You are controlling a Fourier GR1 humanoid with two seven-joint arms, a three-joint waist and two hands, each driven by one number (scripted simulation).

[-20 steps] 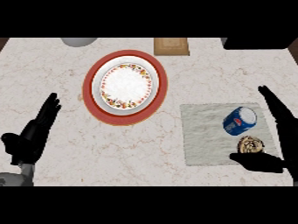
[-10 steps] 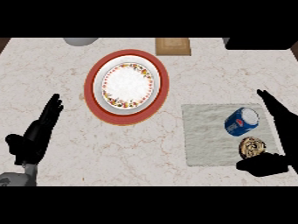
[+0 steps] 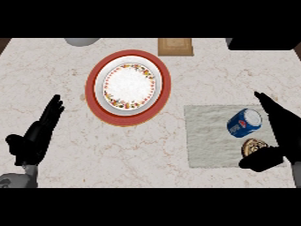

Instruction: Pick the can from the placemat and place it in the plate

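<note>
The right hand (image 3: 288,137), fingers spread, has edged nearer the can (image 3: 244,123) at its three o'clock; grasp pending.

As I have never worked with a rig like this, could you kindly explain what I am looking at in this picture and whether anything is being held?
This is one view from the humanoid robot's head, looking steeply down at a marble counter. The two black shapes coming in from the lower edge are its hands. The left hand is open near the lower left, over bare counter. The right hand is also open, fingers straight, just right of a blue can that stands upright on a grey placemat. A small round patterned object lies below the can; I cannot tell what it is. Further left is a flowered white plate with a red rim. Neither hand holds anything; the can is not yet picked up.
</note>
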